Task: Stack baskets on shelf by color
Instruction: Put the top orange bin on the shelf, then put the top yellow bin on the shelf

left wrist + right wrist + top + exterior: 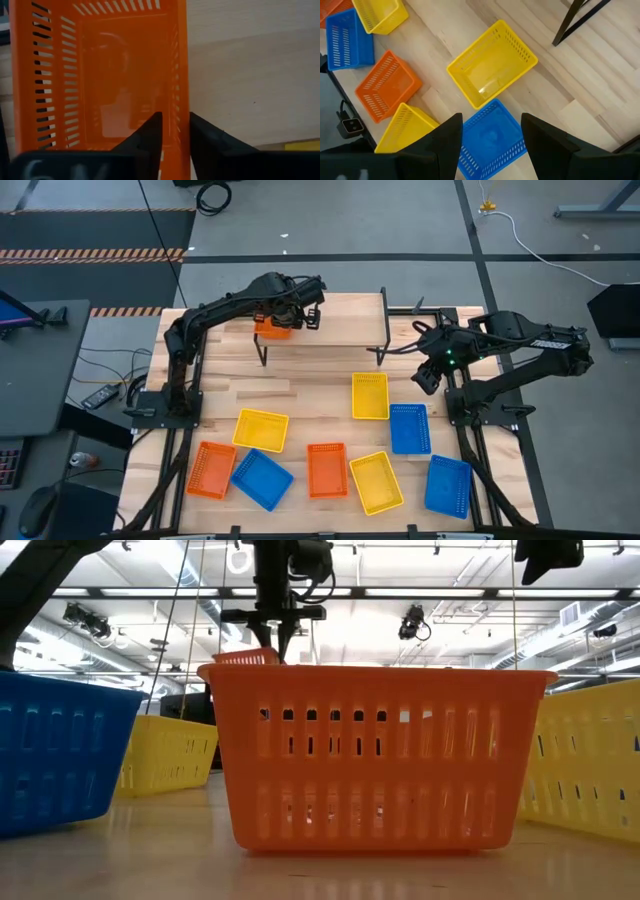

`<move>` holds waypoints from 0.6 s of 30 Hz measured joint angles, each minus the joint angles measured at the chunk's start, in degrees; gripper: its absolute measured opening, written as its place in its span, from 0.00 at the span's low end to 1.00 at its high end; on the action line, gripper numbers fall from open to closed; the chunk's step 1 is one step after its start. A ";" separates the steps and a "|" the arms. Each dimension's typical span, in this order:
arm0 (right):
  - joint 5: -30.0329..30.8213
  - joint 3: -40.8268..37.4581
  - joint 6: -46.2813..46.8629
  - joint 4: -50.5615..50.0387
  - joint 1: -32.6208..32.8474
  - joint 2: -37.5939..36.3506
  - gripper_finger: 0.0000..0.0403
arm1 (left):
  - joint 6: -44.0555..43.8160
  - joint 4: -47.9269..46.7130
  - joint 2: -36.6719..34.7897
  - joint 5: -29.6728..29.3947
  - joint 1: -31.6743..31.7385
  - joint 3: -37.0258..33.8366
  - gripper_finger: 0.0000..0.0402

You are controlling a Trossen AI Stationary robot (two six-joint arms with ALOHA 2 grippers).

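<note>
1. Orange plastic mesh-walled basket point(271, 328) set on the low light-wood shelf on thin black legs point(345, 320), at its left end, seen from above.
2. Left gripper point(312, 308) above that basket on the shelf; in the left wrist view, dark fingers point(150, 132) straddling one side wall of the orange basket point(100, 75), one inside, one outside, a narrow gap showing either side of the wall. Partly parted, apparently loosening; no firm hold visible.
3. Right gripper point(428, 377) hanging over the table just right of the shelf's near leg, fingers point(445, 137) half open, nothing between them; below it in the right wrist view, a yellow mesh basket point(492, 62) and a blue mesh basket point(492, 135) lying side by side.
4. Eight more baskets spread on the wooden tabletop point(300, 395) in front of the shelf: two orange, three yellow, three blue, none stacked.
5. Step in hand, by judgement: placing the first orange basket, release under way.
6. Next move likely calling for a straight lift clear of the wall, to avoid dragging the basket along the shelf, then a reach to another orange basket point(326, 470) on the table for nesting on the first.
</note>
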 joint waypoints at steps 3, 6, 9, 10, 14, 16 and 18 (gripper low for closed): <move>0.00 0.00 0.17 0.00 -0.10 0.00 0.52 | 1.66 0.04 0.00 0.47 0.00 0.02 0.29; -0.02 0.00 0.24 0.02 -0.10 0.00 0.52 | 1.70 0.17 0.00 0.65 0.00 0.02 0.36; -0.02 0.00 0.76 0.02 -0.10 0.00 0.52 | 1.68 0.15 0.00 1.08 -0.02 0.02 0.45; -0.02 0.00 1.10 0.02 -0.10 0.00 0.52 | 1.68 0.15 0.00 1.34 0.00 0.02 0.47; -0.04 0.00 1.93 0.02 -0.10 0.00 0.52 | 1.65 0.17 0.00 2.29 -0.02 0.02 0.58; -0.27 0.00 2.13 0.02 -0.10 0.00 0.52 | 1.65 0.17 -0.05 2.58 -0.01 0.02 0.61; -0.48 0.00 2.14 0.02 -0.10 0.00 0.52 | 1.65 0.46 -0.31 2.56 0.00 0.02 0.64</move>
